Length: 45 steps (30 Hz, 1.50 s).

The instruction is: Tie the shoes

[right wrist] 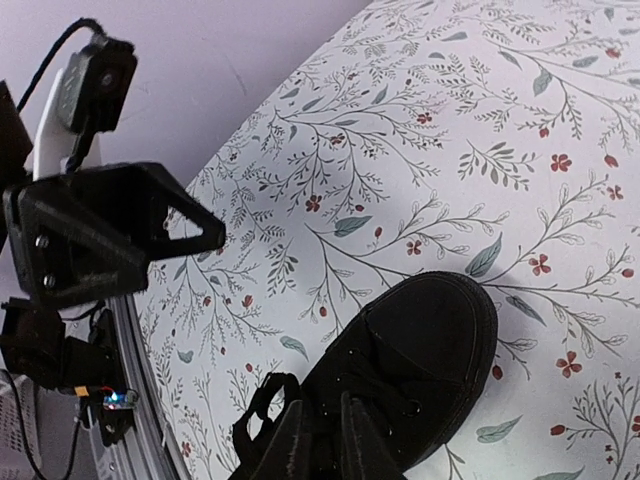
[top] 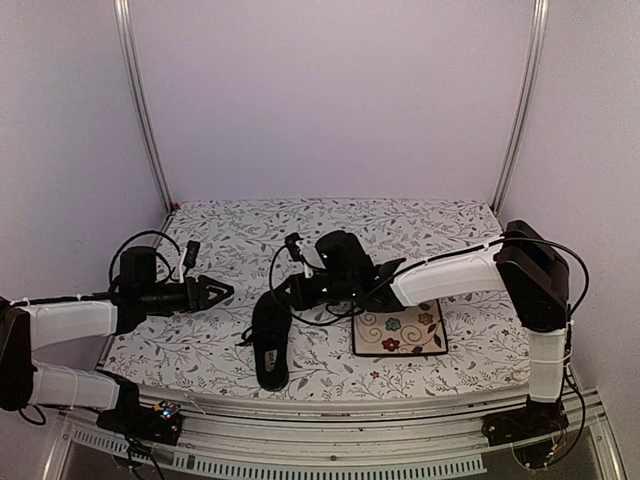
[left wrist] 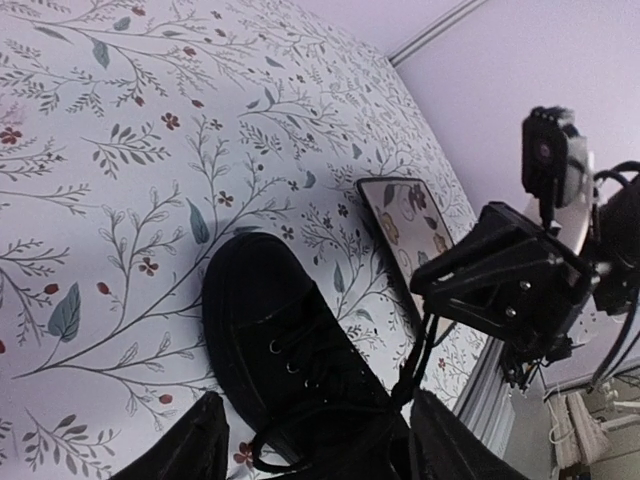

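Observation:
The black shoe lies on the floral cloth, toe away from the arms and pale insole label near the heel. In the left wrist view the shoe sits between the wide-apart fingers of my open left gripper, which hangs just left of it. A thin black lace rises from the eyelets to the tips of my right gripper. That gripper hovers over the shoe with its fingers almost together on the lace. A loose lace loop lies beside the shoe.
A square floral plate lies right of the shoe, under the right forearm; its edge shows in the left wrist view. The table's front edge runs just below the heel. Metal frame posts stand at both back corners.

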Available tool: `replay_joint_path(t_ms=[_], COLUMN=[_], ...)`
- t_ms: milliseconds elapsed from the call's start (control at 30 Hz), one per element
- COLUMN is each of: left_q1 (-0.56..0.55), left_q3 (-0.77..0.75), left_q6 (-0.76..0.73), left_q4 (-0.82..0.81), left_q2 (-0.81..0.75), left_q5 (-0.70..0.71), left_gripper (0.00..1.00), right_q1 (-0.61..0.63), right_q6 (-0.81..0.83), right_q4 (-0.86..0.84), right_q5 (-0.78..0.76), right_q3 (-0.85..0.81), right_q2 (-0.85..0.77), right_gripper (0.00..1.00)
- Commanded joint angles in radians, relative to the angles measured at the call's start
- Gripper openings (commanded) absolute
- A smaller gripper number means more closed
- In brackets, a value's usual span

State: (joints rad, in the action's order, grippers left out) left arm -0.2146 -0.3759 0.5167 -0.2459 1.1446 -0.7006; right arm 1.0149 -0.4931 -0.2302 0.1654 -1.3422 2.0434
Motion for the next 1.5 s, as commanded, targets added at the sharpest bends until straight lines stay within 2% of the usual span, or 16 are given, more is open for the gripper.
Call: replay_joint_path(t_ms=[0, 100, 200, 433, 567, 667, 800, 1033, 1233, 1467], left_q1=[-0.076, -0.122, -0.154, -0.217, -0.255, -0.296, -0.33, -0.363, -0.381, -0.39], left_q3=[0.005, -0.006, -0.011, -0.025, -0.029, -0.046, -0.077, -0.122, -0.13, -0.138], left_q6=[-0.053, -0.069, -0.087, -0.134, -0.151, -0.184, -0.22, -0.257, -0.271, -0.276], left_q4=[-0.019, -0.016, -0.014, -0.01, -0.034, -0.015, 0.016, 0.031, 0.033, 0.04], left_q2=[0.01, 0.032, 0.048, 0.07, 0.089, 0.113, 0.159, 0.237, 0.261, 0.281], left_q5=[-0.037, -0.036, -0.029, 0.007, 0.006, 0.047, 0.1, 0.086, 0.087, 0.1], left_gripper=[0.62, 0.62, 0.62, 0.68, 0.71, 0.71, 0.69, 0.57, 0.55, 0.42], right_q1=[-0.037, -0.051, -0.063, -0.096, -0.101, -0.097, -0.082, -0.069, -0.065, -0.062], right_q6=[0.001, -0.011, -0.007, -0.043, -0.089, -0.126, -0.143, -0.151, -0.138, -0.13], right_q4=[-0.002, -0.017, -0.033, -0.106, -0.185, -0.249, -0.262, -0.261, -0.261, -0.261], right_q5=[0.079, 0.11, 0.107, 0.114, 0.175, 0.256, 0.32, 0.399, 0.439, 0.483], right_q3=[-0.068, -0.071, -0.026, 0.232, 0.39, 0.429, 0.38, 0.261, 0.207, 0.162], right_q2=[0.083, 0.084, 0.034, -0.15, -0.205, -0.185, -0.118, 0.001, 0.055, 0.1], right_gripper=[0.25, 0.41, 0.53, 0.61, 0.61, 0.58, 0.54, 0.48, 0.44, 0.35])
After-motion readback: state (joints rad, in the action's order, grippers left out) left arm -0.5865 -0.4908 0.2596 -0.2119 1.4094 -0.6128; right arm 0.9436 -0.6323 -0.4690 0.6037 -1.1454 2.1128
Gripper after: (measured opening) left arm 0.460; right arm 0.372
